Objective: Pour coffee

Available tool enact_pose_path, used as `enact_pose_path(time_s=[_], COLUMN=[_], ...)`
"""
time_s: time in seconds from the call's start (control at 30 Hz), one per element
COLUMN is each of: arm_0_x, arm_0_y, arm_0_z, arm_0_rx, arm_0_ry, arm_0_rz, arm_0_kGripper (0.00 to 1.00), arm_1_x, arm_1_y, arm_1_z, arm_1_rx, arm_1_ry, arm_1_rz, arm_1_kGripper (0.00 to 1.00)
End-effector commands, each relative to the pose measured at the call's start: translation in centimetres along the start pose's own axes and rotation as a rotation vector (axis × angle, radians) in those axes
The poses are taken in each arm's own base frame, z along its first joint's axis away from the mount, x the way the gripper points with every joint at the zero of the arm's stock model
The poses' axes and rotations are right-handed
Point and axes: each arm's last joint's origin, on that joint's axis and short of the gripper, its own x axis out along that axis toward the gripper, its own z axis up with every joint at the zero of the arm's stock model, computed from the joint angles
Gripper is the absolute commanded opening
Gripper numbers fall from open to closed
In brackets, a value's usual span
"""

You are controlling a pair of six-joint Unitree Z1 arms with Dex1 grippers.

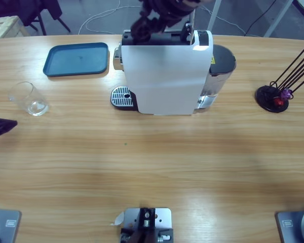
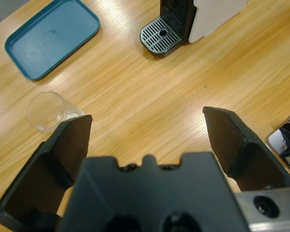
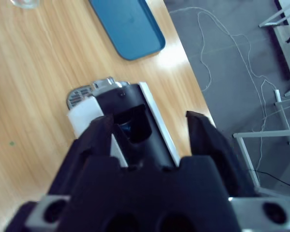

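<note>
Clear drinking glass (image 1: 29, 99) stands upright, empty, on the wooden desk (image 1: 157, 157) left of the white coffee machine (image 1: 164, 76), below the blue tray (image 1: 77, 58). Light, slick, breakable, I'd say; take it mid-wall. Left hand (image 2: 147, 128) spread wide, empty. Right hand (image 3: 150, 126) open over the machine's top.

Left gripper (image 2: 147, 130) hangs low with jaws spread wide — right gripper (image 3: 150, 128) is up high, jaws parted too.

no readable text, labels or numbers
</note>
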Motion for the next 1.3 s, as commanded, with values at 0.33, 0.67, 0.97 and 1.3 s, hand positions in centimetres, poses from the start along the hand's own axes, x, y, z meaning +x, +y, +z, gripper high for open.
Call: enact_pose_path(time_s=[0.33, 0.67, 0.97, 1.3], arm_0_x=[-1.0, -1.5, -1.9, -2.6], arm_0_y=[0.3, 0.5, 0.8, 1.1], arm_0_z=[-0.8, -1.3, -2.6, -3.0], arm_0_rx=[-0.012, -0.015, -0.017, -0.020], arm_0_ry=[-0.022, -0.031, -0.016, -0.026], arm_0_rz=[-0.017, -0.032, -0.024, -0.023], arm_0_kGripper=[1.000, 1.000, 1.000, 1.000], arm_1_x=[-13.0, -7.5, -4.3, 2.0], arm_1_y=[4.7, -3.0, -1.6, 2.4], arm_1_z=[-8.5, -4.6, -2.7, -2.2], arm_1_rx=[0.979, 1.245, 1.250, 1.185], arm_1_ry=[0.085, -0.227, -0.243, -0.179], arm_1_rz=[-0.158, -0.373, -0.188, 0.011], arm_1_kGripper=[0.000, 0.000, 0.000, 0.000])
